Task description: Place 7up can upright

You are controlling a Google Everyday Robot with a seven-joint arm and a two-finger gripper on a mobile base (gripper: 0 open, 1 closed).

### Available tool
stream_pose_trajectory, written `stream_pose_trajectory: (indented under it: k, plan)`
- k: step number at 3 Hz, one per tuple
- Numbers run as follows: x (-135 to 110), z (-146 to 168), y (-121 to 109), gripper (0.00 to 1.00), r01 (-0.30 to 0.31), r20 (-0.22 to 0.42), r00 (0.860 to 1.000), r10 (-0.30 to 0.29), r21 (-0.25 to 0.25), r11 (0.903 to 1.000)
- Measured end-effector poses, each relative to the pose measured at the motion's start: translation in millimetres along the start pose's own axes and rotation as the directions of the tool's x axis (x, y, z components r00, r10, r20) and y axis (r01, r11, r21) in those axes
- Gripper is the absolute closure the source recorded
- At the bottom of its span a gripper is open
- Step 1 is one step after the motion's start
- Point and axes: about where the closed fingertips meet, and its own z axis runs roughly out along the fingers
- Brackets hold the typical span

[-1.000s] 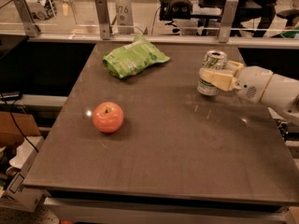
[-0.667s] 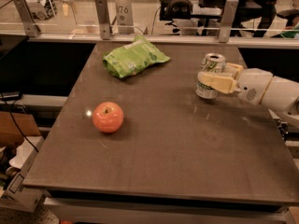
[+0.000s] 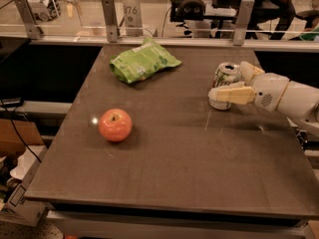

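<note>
The gripper point(image 3: 227, 83) sits at the right side of the table point(image 3: 189, 173), towards the far edge, reaching in from the right on a pale, cream-coloured arm point(image 3: 294, 97); its two fingers are open around the 7up can point(image 3: 224, 77), one finger point(image 3: 234, 94) crossing the near side of the can low down and the other lying along its far side (only partly seen behind the can); the jaws are fully open, wider than the can. The can stands with its shiny top end uppermost, roughly upright, its base down at the tabletop; whether the base rests fully on the surface cannot be told. Well apart from it, to the left and at the far side of the table, lies a green crinkled snack bag point(image 3: 142, 60); nearer the camera and left of centre stands a red apple point(image 3: 115, 125), alone on the dark grey surface, with a small bright glint just beside it. Beyond the table's far edge runs a rail with upright metal posts point(image 3: 109, 19).
</note>
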Motion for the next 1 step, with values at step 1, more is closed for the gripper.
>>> stream_pose_trajectory:
  k: [1]
  plan:
    - [0.0,0.0,0.0,0.00,0.000,0.000,1.000,0.000,0.000,1.0000]
